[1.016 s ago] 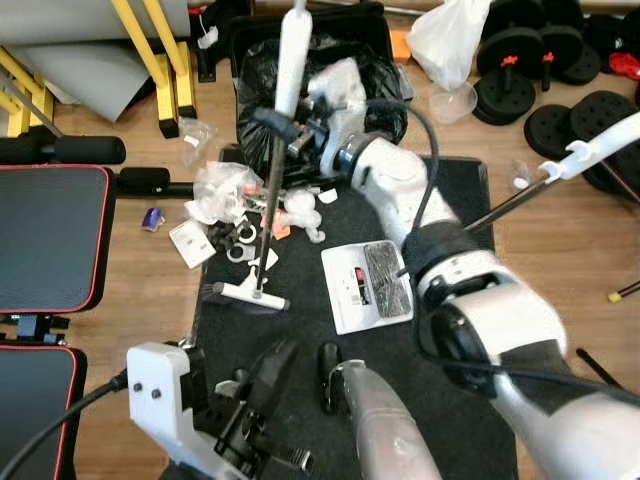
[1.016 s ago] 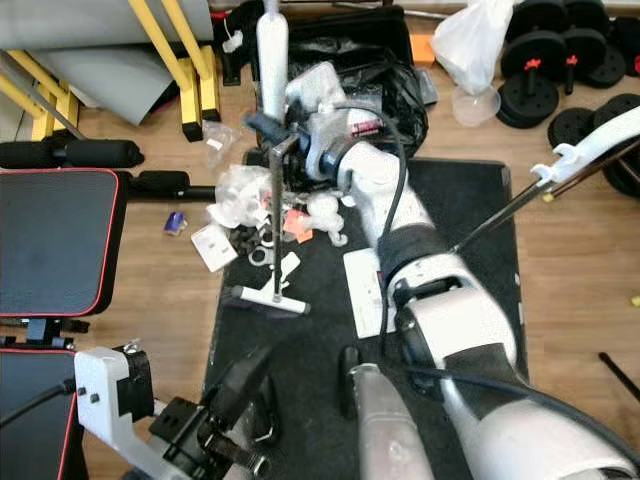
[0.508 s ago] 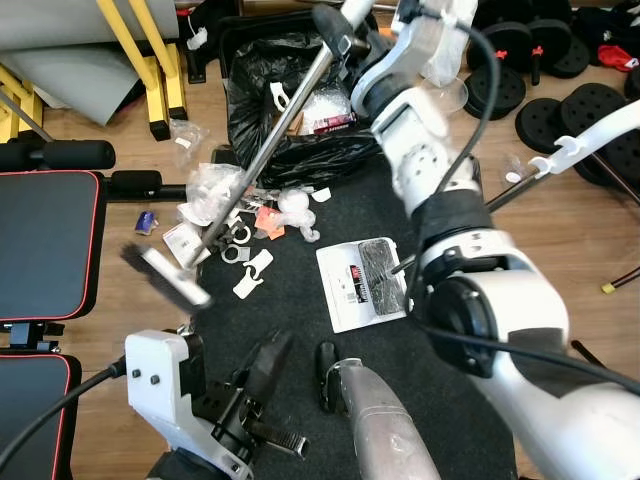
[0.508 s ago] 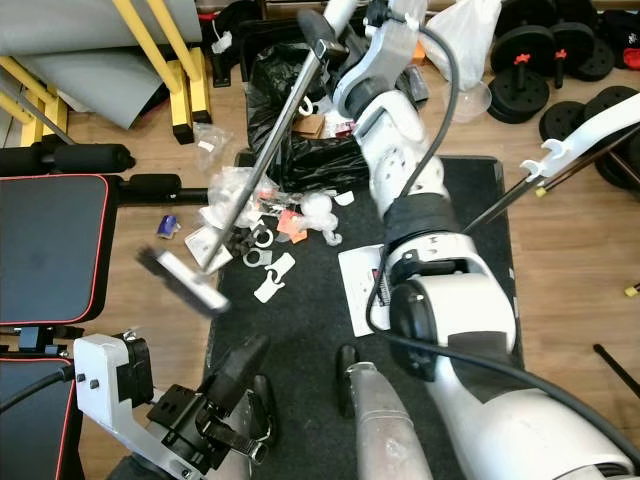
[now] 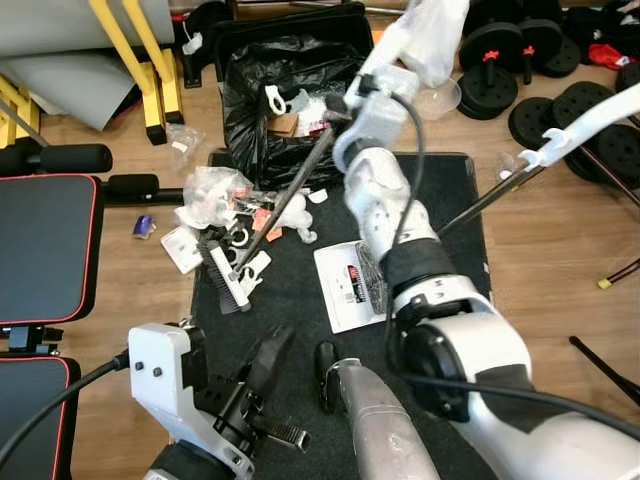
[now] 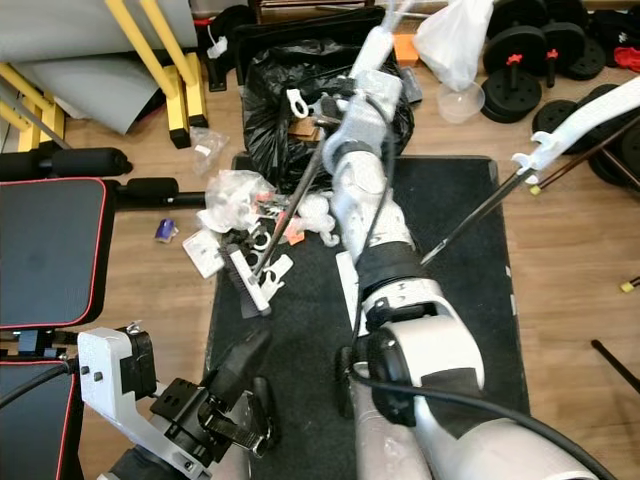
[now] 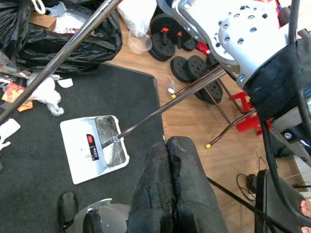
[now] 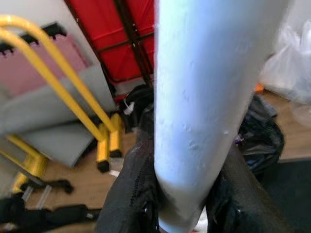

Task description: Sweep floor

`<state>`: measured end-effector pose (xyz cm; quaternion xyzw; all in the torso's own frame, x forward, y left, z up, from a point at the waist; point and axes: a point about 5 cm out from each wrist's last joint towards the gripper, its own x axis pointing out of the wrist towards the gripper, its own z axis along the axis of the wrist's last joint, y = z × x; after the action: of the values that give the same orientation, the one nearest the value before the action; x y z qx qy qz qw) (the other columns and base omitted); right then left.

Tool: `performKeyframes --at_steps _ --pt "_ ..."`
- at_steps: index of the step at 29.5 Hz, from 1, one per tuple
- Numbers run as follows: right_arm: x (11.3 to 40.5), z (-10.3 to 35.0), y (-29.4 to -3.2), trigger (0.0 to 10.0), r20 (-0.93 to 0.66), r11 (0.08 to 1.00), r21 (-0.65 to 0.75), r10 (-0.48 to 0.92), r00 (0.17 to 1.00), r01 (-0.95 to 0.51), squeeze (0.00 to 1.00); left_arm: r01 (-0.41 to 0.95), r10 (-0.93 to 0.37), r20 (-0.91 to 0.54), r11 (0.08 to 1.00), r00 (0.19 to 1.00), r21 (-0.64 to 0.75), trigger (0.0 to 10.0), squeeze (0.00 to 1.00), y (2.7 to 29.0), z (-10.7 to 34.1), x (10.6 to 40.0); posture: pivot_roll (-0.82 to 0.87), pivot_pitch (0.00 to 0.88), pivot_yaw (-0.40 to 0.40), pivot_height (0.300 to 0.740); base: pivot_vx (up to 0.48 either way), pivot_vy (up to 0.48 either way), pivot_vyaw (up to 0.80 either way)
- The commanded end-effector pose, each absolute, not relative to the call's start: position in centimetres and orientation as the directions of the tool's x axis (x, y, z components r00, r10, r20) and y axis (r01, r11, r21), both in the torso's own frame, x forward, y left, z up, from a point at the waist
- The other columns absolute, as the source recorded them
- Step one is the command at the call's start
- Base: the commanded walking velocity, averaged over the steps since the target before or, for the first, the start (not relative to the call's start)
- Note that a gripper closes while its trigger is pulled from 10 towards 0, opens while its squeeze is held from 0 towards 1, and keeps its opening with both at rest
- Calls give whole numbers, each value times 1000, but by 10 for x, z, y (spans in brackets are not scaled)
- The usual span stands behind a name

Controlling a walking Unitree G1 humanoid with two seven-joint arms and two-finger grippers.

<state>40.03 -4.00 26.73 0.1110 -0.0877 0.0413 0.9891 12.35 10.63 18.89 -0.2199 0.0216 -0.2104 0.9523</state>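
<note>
My right gripper [image 8: 187, 194] is shut on the broom's white handle [image 8: 194, 97], reached out ahead by the black bin bag [image 5: 290, 90]. The dark broom shaft [image 5: 290, 195] slants down to the brush head [image 5: 225, 280], which rests on the black mat [image 5: 300, 320] beside a heap of white plastic scraps and wrappers [image 5: 225, 195]. A white dustpan [image 5: 350, 285] lies on the mat just right of the brush, with its long handle [image 5: 500, 195] rising to the right. My left gripper [image 7: 167, 189] is shut on nothing, low near my body [image 5: 270, 365].
A black bench with red trim [image 5: 45, 245] stands on the left. Yellow frame legs [image 5: 150, 70] are at the back left. Weight plates [image 5: 545, 115], a white plastic bag [image 5: 430, 40] and a clear cup [image 5: 440, 100] lie at the back right. Wooden floor [image 5: 560, 270] flanks the mat.
The broom stood upright on the mat, swung out left over the wooden floor, and its head now sits back on the mat by the litter. The left gripper stayed put.
</note>
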Motion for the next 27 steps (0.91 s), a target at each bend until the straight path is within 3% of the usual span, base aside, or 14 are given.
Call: performKeyframes --at_steps 1,9,24,27 --pt "400 255 -42 10000 145 996 77 23 989 -35 0 377 -413 16 816 911 -437 10000 0 106 183 122 -1 389 -91 740 0 0 0" --pt "395 300 -41 10000 281 998 -63 2 960 17 0 378 -410 23 816 912 -437 10000 0 106 182 125 -14 381 -98 740 0 0 0" --pt "388 328 -41 10000 250 1000 -20 -5 968 10 0 381 -414 25 812 910 -441 10000 0 105 182 127 -23 371 -99 740 0 0 0" --pt "382 344 -39 10000 289 993 83 61 955 -88 0 383 -415 27 811 909 -443 10000 0 105 181 128 -21 369 -100 740 0 0 0"
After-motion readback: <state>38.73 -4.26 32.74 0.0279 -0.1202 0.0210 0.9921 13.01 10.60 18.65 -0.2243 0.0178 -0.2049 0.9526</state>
